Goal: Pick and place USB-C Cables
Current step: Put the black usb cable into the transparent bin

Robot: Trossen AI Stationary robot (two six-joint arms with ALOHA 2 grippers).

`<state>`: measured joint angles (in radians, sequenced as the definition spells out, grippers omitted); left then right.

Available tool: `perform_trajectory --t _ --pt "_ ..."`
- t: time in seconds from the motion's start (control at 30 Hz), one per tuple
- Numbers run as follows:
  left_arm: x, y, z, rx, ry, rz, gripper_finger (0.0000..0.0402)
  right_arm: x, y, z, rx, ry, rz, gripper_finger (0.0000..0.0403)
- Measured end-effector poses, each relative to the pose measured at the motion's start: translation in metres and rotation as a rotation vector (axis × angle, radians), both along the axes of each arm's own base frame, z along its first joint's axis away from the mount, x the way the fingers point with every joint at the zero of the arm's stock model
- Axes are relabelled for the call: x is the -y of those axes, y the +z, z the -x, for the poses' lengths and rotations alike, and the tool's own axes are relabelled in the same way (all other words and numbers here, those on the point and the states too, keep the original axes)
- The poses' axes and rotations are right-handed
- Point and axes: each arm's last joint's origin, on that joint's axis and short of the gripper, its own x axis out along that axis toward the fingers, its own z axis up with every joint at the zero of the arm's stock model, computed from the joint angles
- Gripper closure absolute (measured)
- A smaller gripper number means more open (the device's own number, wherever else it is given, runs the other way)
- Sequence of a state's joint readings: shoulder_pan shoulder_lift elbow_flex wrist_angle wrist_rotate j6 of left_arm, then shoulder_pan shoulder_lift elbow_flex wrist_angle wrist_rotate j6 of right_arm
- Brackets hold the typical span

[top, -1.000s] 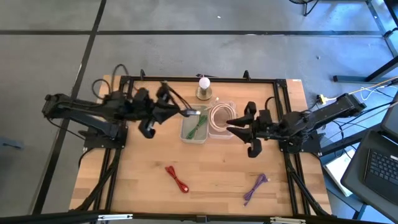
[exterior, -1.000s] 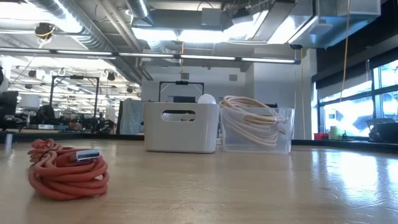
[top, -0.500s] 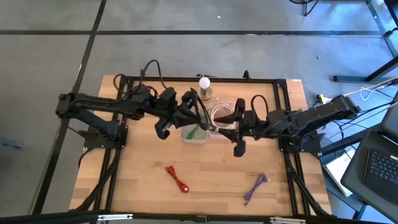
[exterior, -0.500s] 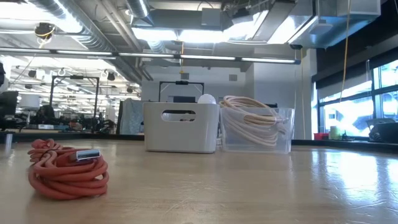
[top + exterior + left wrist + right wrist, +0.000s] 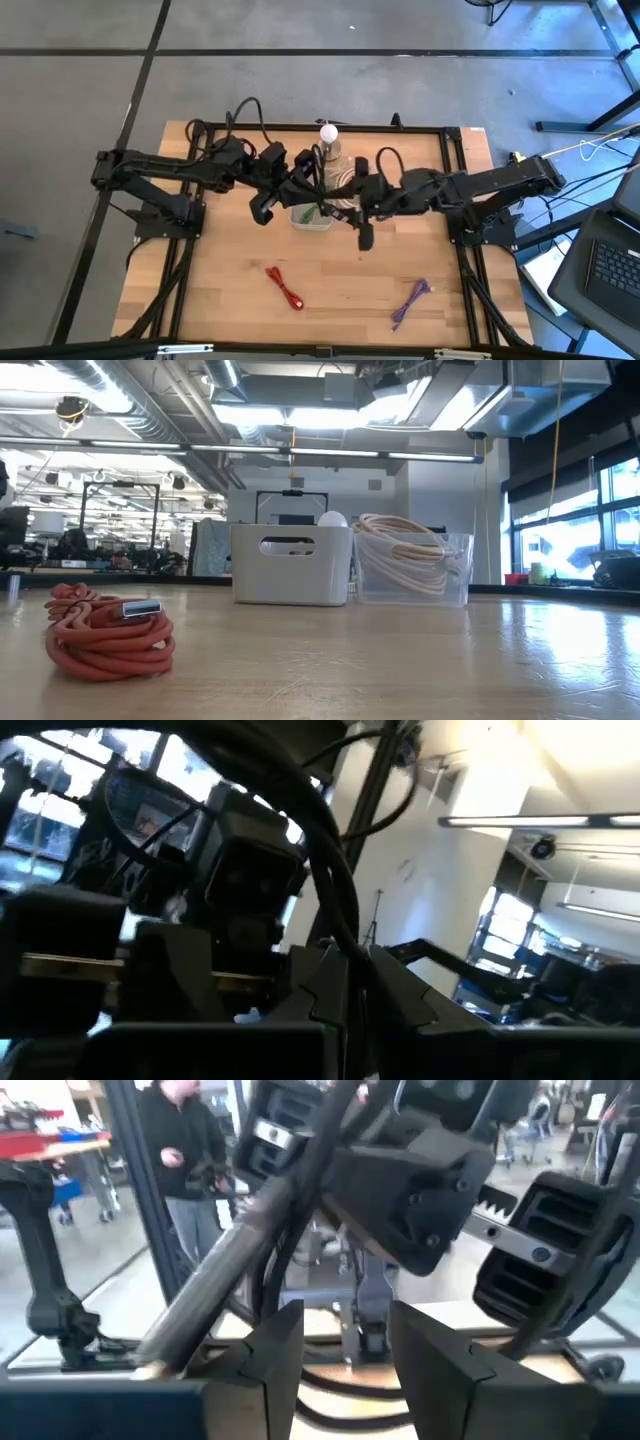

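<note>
I am observing both arms reaching inward and meeting over the two containers at the middle of the table. The left pincer (image 5: 322, 192) is clamping narrow on the black cable (image 5: 300, 810), which is arching in a thick loop out from between its fingers. The right pincer (image 5: 350, 194) is facing it tip to tip, just beside it, with its fingers (image 5: 432, 1348) standing partly open and holding nothing; the black cable is running across the gap just ahead of them, and I cannot tell whether it is touching them. Directly beneath the left pincer the white bin (image 5: 290, 565) is sitting with the green cable (image 5: 316, 211) lying inside it. Touching that bin, under the right pincer, the clear bin (image 5: 455, 592) is holding the cream-white coils (image 5: 405, 555), which are piling up above its rim. Just beyond both pincers, toward the far table edge, the white ball on its metal base (image 5: 328, 135) is standing upright. Well apart from the pincers, on the near half of the wooden table (image 5: 220, 290), the red cable (image 5: 285, 287) is lying in a folded bundle on the left pincer's side, and the purple cable (image 5: 410, 303) is lying on the right pincer's side. In the right wrist view a person in dark clothing (image 5: 185, 1150) is standing in the room beyond the table.
</note>
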<state>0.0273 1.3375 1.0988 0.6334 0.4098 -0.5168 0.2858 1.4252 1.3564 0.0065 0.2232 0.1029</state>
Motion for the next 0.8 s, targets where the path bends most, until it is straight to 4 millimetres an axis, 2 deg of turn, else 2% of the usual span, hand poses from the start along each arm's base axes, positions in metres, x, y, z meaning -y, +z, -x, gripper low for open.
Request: perform_trajectory --t 0.3,0.43,0.57,0.7,0.8 --pt "-0.004 0.000 0.001 -0.001 -0.010 -0.014 0.0386 0.001 -0.001 -0.006 -0.009 0.001 -0.076 0.0251" --pt "-0.007 -0.001 0.001 -0.014 -0.024 -0.001 0.0386 0.001 -0.001 -0.005 -0.012 0.003 -0.030 0.0251" --pt "-0.007 -0.003 0.000 -0.039 -0.059 0.004 0.0386 0.008 0.002 0.008 -0.074 -0.005 0.015 0.0251" --pt "-0.006 0.002 0.006 -0.034 -0.067 0.000 0.0386 0.013 0.010 0.026 -0.106 -0.017 -0.015 0.0251" --pt "-0.009 0.001 0.007 -0.047 -0.056 -0.014 0.0386 0.015 0.016 0.033 -0.089 -0.013 -0.048 0.0251"
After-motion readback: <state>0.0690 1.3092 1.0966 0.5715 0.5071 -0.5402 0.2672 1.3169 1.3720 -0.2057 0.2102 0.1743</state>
